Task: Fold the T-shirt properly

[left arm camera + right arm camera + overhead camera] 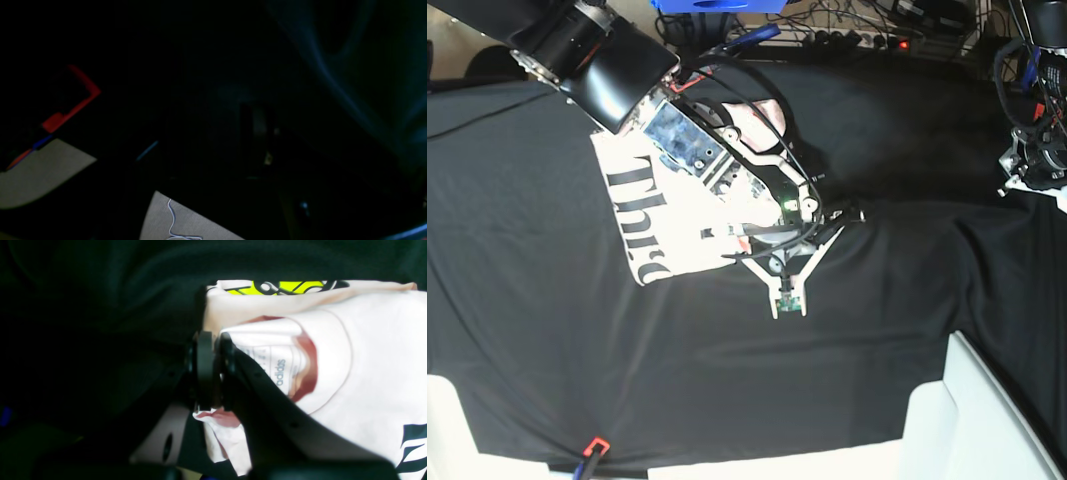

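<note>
**Pinching the white shirt near its collar**

Looking along the right tool (213, 373), we see its two black fingers (204, 370) pressed together on a fold of the T-shirt (367, 366). The pinch sits just beside the neck opening, where a white label (278, 368) printed "adidas" shows inside the collar. Beyond the fingertips a strip of yellow graphic (283, 286) with black outlines lies along the shirt's far edge. Black lettering shows at the shirt's lower corner in this view.

From the base view, the right arm reaches in from the upper left corner, its tool (827, 218) at the edge of the T-shirt (642, 215). The shirt lies bunched under and behind the arm on the black cloth (577, 370) covering the worktop, large serif letters visible on the part trailing behind the wrist.

The left tool (1027, 165) sits well apart from the shirt, at the base view's right edge. Its own camera view is nearly black; its fingers are partly spread. A red bracket (75, 100) and pale patches also show there.
</note>
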### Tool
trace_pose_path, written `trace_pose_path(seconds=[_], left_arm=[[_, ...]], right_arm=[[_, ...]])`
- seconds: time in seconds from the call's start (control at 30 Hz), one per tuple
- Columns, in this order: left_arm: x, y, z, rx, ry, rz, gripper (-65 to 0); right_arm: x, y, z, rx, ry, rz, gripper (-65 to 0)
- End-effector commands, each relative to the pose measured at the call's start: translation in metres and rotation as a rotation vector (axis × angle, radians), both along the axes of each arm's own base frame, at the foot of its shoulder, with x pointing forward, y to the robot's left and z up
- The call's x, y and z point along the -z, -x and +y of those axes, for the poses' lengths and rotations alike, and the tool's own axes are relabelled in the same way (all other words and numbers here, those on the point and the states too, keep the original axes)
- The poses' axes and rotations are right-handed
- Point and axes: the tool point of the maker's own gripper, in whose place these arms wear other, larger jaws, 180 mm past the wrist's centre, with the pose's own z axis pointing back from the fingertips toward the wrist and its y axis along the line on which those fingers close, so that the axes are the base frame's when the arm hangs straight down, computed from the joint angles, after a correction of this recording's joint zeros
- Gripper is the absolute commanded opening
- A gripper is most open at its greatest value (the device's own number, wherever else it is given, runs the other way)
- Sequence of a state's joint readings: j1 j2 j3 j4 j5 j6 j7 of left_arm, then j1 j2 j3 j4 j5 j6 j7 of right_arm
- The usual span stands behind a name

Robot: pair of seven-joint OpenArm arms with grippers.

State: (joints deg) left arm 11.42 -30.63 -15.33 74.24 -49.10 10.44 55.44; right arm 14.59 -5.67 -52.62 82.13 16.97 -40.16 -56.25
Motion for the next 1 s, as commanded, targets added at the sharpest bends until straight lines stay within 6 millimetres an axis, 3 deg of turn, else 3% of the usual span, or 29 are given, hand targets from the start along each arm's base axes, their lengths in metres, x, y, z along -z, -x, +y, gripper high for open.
trace_pose_path(seconds=[0.0, 0.37, 0.57, 0.7, 0.83, 0.97], left_arm=[[-0.013, -0.009, 0.01, 0.006, -0.033, -0.029, -38.6], [-0.014, -0.011, 0.011, 0.004, -0.033, -0.033, -38.6], [-0.014, -0.011, 0.011, 0.004, -0.033, -0.033, -38.6], [-0.014, -0.011, 0.011, 0.004, -0.033, -0.033, -38.6], [-0.014, -0.011, 0.011, 0.004, -0.033, -0.033, -38.6], [-0.014, -0.011, 0.011, 0.004, -0.033, -0.033, -38.6]], right_arm=[[-0.016, -0.009, 0.013, -0.023, -0.022, -0.054, -65.0], [-0.014, -0.013, 0.015, -0.039, -0.003, -0.097, -63.7], [-0.017, -0.015, 0.016, -0.038, -0.01, -0.111, -57.2], [-0.022, -0.019, 0.019, -0.036, -0.023, -0.16, -48.0], [-0.029, -0.003, 0.046, -0.175, -0.002, -0.242, -36.7], [-0.038, -0.003, 0.057, -0.242, 0.016, -0.298, -34.4]])
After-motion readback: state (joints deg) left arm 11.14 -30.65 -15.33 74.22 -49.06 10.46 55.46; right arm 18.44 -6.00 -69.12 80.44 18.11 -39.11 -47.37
